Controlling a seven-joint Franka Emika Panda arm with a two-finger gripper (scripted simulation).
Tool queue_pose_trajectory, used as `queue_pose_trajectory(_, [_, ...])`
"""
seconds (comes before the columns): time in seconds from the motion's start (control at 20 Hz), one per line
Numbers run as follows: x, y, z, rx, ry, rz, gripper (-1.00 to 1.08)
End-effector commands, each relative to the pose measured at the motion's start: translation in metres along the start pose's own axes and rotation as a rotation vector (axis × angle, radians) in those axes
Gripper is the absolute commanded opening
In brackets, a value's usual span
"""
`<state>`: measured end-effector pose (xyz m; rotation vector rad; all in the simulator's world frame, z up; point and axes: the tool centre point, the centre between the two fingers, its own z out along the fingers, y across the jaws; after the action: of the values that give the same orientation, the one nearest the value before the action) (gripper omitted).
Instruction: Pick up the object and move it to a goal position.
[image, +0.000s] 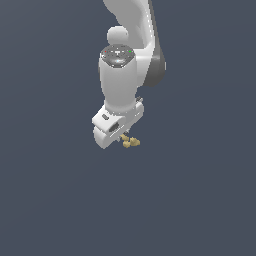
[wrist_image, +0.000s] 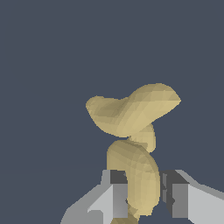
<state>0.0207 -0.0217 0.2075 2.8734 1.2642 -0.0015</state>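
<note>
The object (wrist_image: 131, 113) is a small tan-yellow knobbly piece made of several rounded lobes. In the wrist view its lower lobe stands between the two grey fingers (wrist_image: 119, 194) of my gripper (wrist_image: 144, 194), which press close on both sides. Its wider upper lobes stick out past the fingertips. In the exterior view the object (image: 131, 143) pokes out just under the white hand, towards the exterior view's right, and my gripper (image: 125, 139) is mostly hidden behind the hand's body. The gripper is shut on the object.
A plain dark blue-grey surface (image: 200, 200) fills the scene all around. The white arm (image: 120, 80) rises straight above the hand.
</note>
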Motion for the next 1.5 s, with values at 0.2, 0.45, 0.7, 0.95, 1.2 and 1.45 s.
queue_pose_trajectory(0.2, [-0.032, -0.013, -0.063, 0.000, 0.000, 0.000, -1.00])
queue_pose_trajectory(0.45, [-0.059, -0.024, -0.116, 0.001, 0.002, -0.001, -1.00])
queue_pose_trajectory(0.7, [-0.085, -0.034, -0.170, 0.002, 0.003, -0.001, -1.00])
queue_pose_trajectory(0.95, [-0.108, -0.042, -0.218, 0.002, 0.003, -0.002, -1.00])
queue_pose_trajectory(1.2, [-0.126, -0.047, -0.255, 0.002, 0.003, -0.002, -1.00])
queue_pose_trajectory(1.45, [-0.137, -0.050, -0.279, 0.002, 0.002, 0.000, -1.00])
